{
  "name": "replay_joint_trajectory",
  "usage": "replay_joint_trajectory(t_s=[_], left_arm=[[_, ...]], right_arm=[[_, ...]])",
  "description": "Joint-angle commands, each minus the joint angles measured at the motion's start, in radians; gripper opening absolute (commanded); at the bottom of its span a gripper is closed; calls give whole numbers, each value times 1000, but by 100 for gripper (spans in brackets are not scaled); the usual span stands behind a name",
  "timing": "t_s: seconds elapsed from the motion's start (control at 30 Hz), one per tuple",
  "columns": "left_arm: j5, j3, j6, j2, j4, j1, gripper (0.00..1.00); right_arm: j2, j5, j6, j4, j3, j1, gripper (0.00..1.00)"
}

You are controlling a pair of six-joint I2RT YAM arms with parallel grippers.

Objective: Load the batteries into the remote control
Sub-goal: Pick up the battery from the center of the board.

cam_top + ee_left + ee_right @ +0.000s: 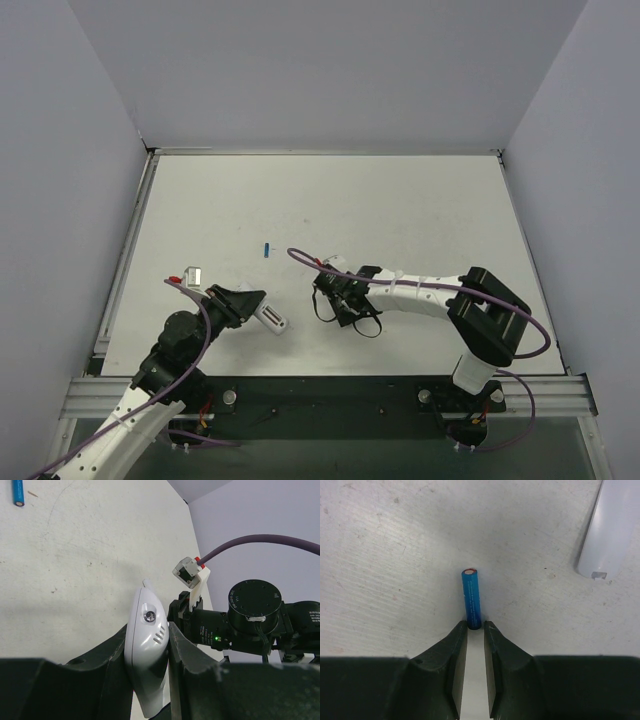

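The white remote control (146, 645) stands on edge between the jaws of my left gripper (147, 630), which is shut on it. From above, the remote (272, 320) sticks out of the left gripper (245, 302) toward the right. My right gripper (475, 626) is closing on the near end of a blue battery (471, 599), which points away over the table. The remote's battery cover shows at the top right of the right wrist view. From above, the right gripper (330, 300) sits close to the right of the remote. A second battery (266, 249) lies loose on the table (18, 492).
The right arm's wrist and its white camera block (190, 572) hang just beyond the remote in the left wrist view. Grey walls close in the white table (400, 200) on three sides. A metal rail (330, 390) runs along the near edge.
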Motion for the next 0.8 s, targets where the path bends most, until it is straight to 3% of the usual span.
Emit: replay_joint_trajectory(t_s=[0.0,0.23,0.43,0.77], left_arm=[[15,3,-13,-3,75,3,0],[20,2,-18,-1,79,3,0],[37,-27,-25,2,104,3,0],[90,-148,-129,39,378,3,0]], right_arm=[[49,38,34,-67,-52,-23,17],[49,16,34,-62,-49,-23,17],[8,8,8,-69,-55,-17,1],[-165,24,-96,-269,90,63,0]])
